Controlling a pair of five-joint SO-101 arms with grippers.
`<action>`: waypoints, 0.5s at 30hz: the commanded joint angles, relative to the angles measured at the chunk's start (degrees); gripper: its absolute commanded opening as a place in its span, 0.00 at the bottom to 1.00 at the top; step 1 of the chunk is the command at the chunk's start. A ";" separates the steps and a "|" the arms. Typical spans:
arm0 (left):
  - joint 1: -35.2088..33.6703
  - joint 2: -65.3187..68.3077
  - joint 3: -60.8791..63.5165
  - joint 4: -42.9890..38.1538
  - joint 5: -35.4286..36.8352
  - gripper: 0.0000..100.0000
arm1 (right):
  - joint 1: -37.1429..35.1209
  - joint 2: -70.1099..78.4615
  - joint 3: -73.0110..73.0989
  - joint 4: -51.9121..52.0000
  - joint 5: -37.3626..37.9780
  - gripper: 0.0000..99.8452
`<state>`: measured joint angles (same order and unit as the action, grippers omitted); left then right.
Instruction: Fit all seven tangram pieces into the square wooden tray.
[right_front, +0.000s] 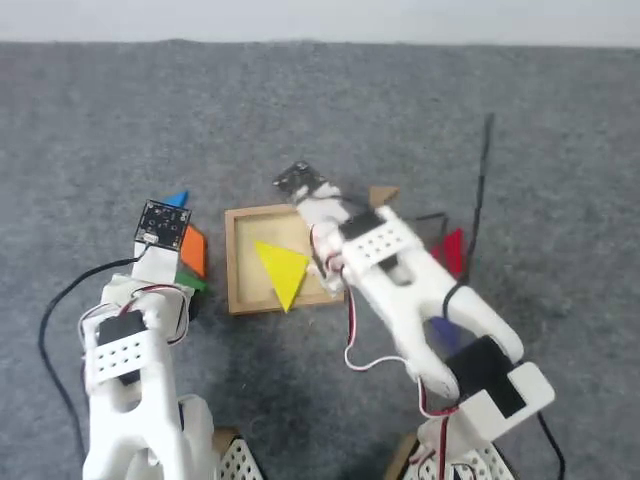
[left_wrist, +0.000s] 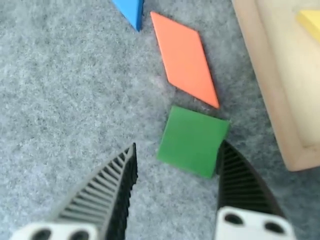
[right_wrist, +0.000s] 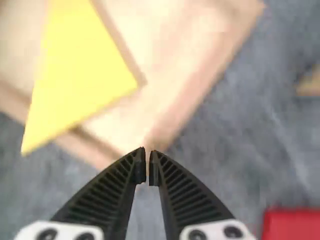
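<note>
The left gripper (left_wrist: 177, 147) had its jaws spread around the green square tile (left_wrist: 192, 140) beside the square wooden tray (right_front: 232, 262), the right gripper (right_wrist: 146, 152) had them pressed together, and the yellow triangle (right_front: 282, 268) overhanging the rim risked blocking others.

A robotics lab bench, it seems: grey felt-covered table (right_front: 100, 120), two white arms (right_front: 125, 370) (right_front: 420, 290), loose cables (right_front: 481, 180), plain white wall (right_front: 320, 18).
</note>
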<state>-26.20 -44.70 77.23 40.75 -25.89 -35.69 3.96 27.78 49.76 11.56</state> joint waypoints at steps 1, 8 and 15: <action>-0.09 -1.58 -0.66 -1.14 0.44 0.25 | -1.63 -3.03 0.62 -7.25 0.62 0.01; -0.09 -1.58 -0.66 -1.14 0.44 0.25 | -5.41 4.62 -4.31 -7.34 0.53 0.01; -0.09 -1.58 -0.57 -1.14 0.44 0.25 | -10.07 6.46 -5.63 -7.08 0.53 0.01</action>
<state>-26.20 -44.70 77.23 40.75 -25.89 -43.34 11.87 24.53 43.25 11.65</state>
